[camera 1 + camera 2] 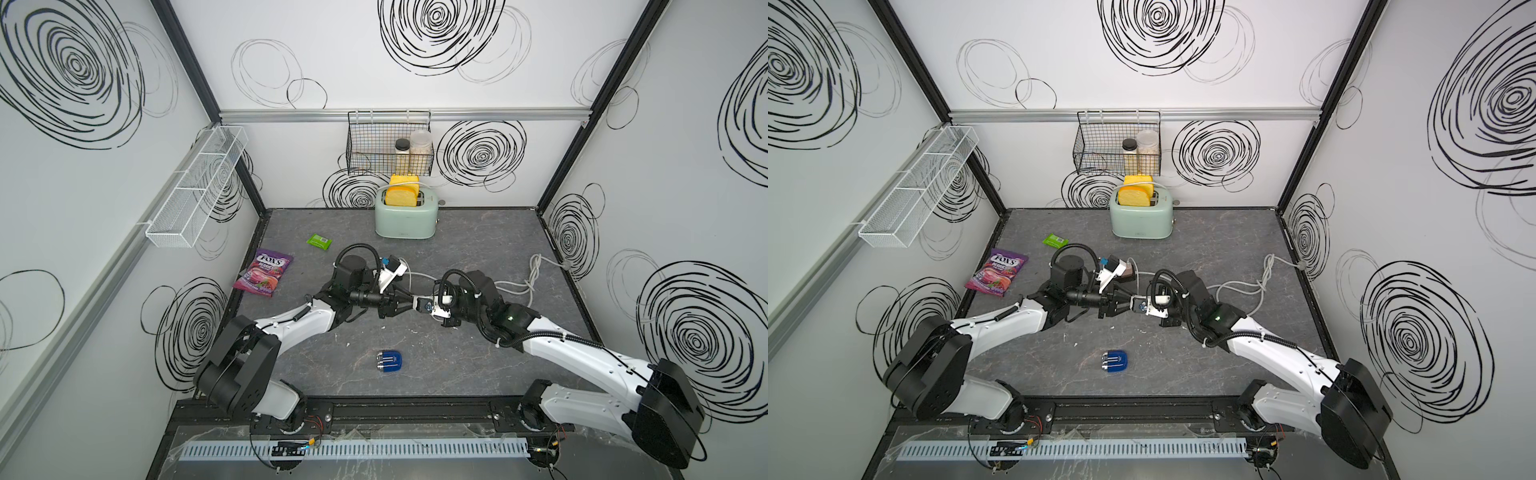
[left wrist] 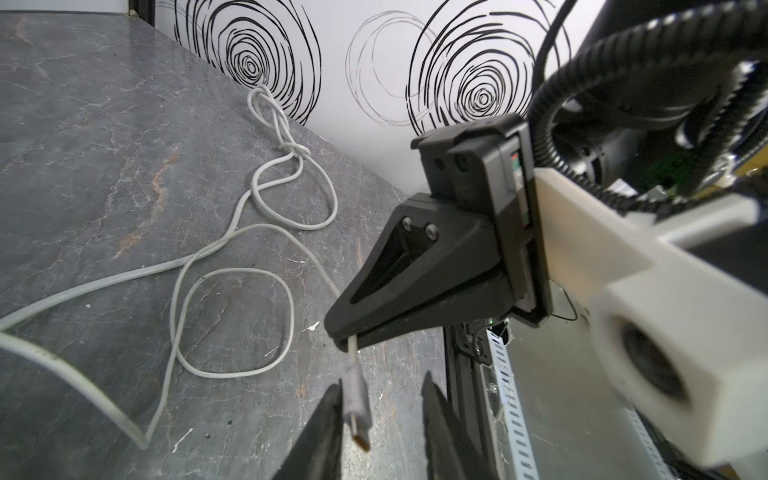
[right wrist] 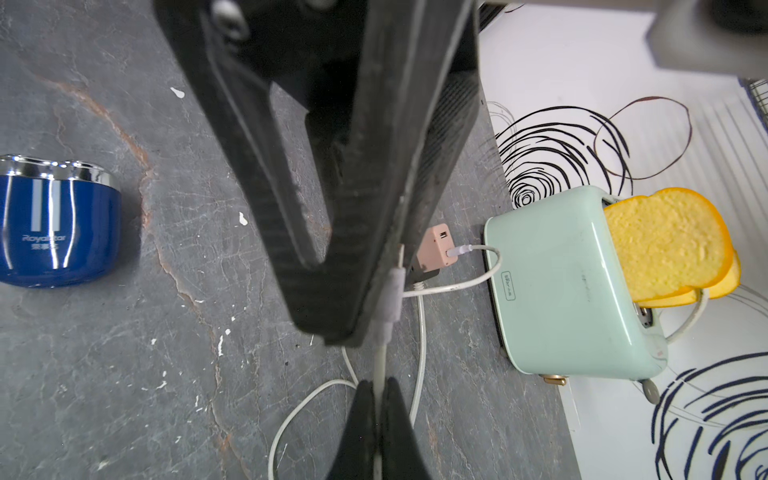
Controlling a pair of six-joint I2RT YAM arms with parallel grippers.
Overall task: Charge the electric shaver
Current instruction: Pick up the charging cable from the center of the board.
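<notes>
Behind the cable [image 2: 355, 388]: toaster [image 1: 405, 222] (holding bread [image 1: 401, 195]).

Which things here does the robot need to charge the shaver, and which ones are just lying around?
For the job: electric shaver, white charging cable, pink charger cube.

Just lying about: toaster with bread, purple candy bag, green packet, two jars in the wire basket.
</notes>
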